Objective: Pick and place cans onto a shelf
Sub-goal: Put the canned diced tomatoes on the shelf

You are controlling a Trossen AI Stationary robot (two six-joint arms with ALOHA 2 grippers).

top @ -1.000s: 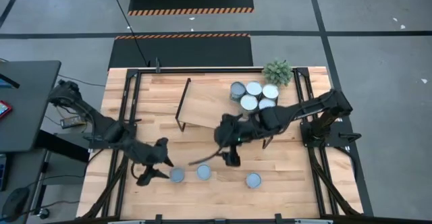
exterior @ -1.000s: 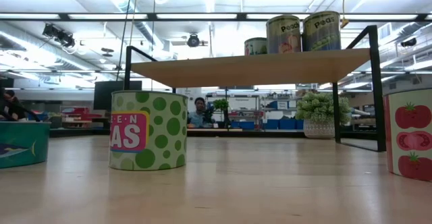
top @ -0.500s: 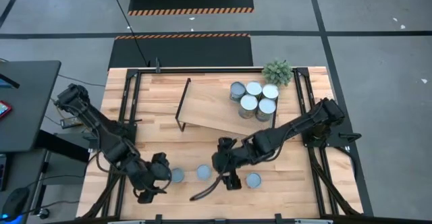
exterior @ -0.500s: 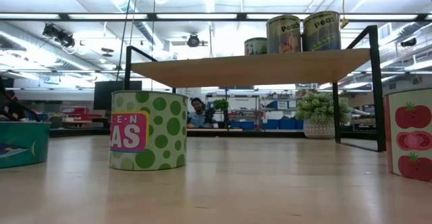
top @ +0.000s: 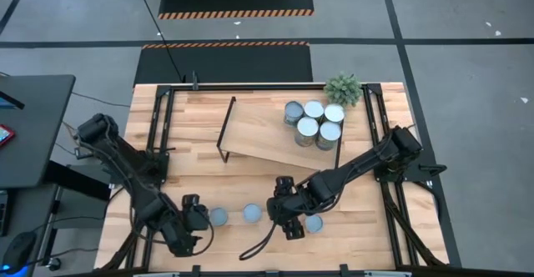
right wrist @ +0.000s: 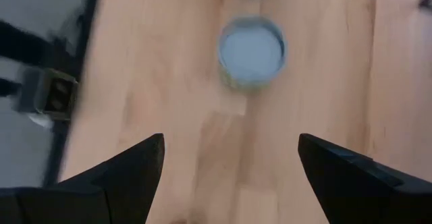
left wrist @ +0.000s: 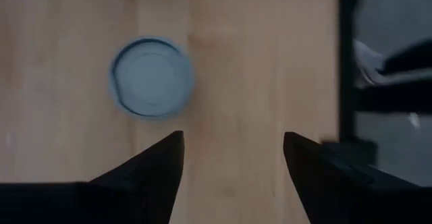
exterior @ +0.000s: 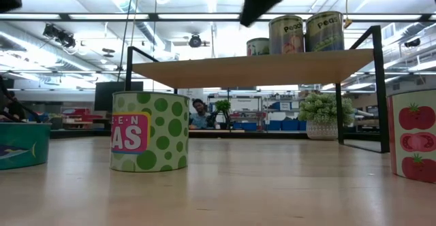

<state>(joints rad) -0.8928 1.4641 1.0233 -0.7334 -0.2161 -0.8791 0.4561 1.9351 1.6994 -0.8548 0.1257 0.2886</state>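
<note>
Since a second ago both arms have swung toward the near edge of the large light-wood tabletop [top: 192, 152]: the right one has left the shelf and come down over the loose cans, the left has drawn back toward the near-left corner.

The low light-wood shelf board on black metal legs [top: 259, 131] carries five round-topped metal cans [top: 314, 122] clustered at its right end. Three cans stand upright on the tabletop in a row near the front edge.

The right gripper [top: 289, 225], fingers spread wide, hovers between the middle grey-blue-topped can [top: 252, 214] and the right-hand grey-blue-topped can [top: 314, 223], nearer the latter; which one its wrist camera faces I cannot tell.

The left gripper [top: 188, 227], also open and empty, sits just beside the leftmost grey-blue-topped can [top: 219, 217], which lies toward the table's middle from it, off-centre of the fingers.

In the low view only part of a dark arm shows, cut off at the top edge.
</note>
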